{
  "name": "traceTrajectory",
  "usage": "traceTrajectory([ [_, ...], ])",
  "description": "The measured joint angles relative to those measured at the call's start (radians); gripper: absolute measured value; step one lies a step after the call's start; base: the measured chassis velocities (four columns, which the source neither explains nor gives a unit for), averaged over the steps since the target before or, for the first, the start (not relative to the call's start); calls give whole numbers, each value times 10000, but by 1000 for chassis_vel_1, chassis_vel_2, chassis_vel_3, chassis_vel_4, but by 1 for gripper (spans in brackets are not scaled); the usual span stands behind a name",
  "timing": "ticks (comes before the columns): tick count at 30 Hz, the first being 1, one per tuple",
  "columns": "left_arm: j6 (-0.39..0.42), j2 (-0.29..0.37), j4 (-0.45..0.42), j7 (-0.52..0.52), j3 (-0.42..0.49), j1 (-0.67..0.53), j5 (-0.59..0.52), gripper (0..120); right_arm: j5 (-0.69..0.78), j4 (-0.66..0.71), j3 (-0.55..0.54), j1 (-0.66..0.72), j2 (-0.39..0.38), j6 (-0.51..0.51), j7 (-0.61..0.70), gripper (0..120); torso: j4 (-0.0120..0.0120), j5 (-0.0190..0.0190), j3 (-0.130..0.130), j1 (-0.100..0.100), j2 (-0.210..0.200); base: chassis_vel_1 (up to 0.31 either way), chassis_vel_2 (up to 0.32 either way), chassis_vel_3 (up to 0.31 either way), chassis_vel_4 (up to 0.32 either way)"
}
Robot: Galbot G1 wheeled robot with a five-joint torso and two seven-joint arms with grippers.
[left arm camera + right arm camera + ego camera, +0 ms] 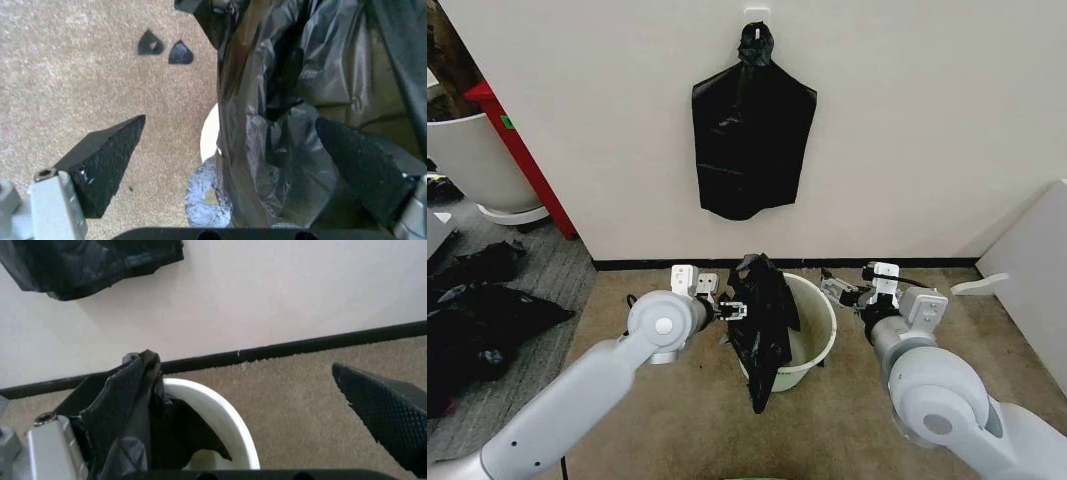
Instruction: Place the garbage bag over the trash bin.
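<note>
The trash bin (812, 345) is a small cream-white bucket standing on the tan carpet near the wall. The glossy black garbage bag (762, 320) hangs over the bin's left rim and trails down its outside. My left gripper (732, 308) is at that rim. In the left wrist view this gripper (230, 119) is open wide, with the bag (287, 125) between its fingers (107, 160). My right gripper (832, 288) is at the bin's right rim. The right wrist view shows this gripper (240, 362) open, black plastic (127, 400) lying against one finger, beside the white rim (223, 412).
A bunch of black bags (752, 140) with a knotted top hangs on the wall behind the bin. Black plastic heaps (477, 310) lie on grey carpet at the left, near a large white tub (472, 160) and a red stand (522, 150). A white panel (1037, 270) stands at the right.
</note>
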Motion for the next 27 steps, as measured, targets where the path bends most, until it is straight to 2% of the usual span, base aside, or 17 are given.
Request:
traceTrajectory([
  [27, -2, -545, 880, 161, 702, -78, 781, 100, 79, -2, -43, -307, 122, 29, 113, 100, 0, 0, 0, 0, 0, 0, 0, 0, 0],
])
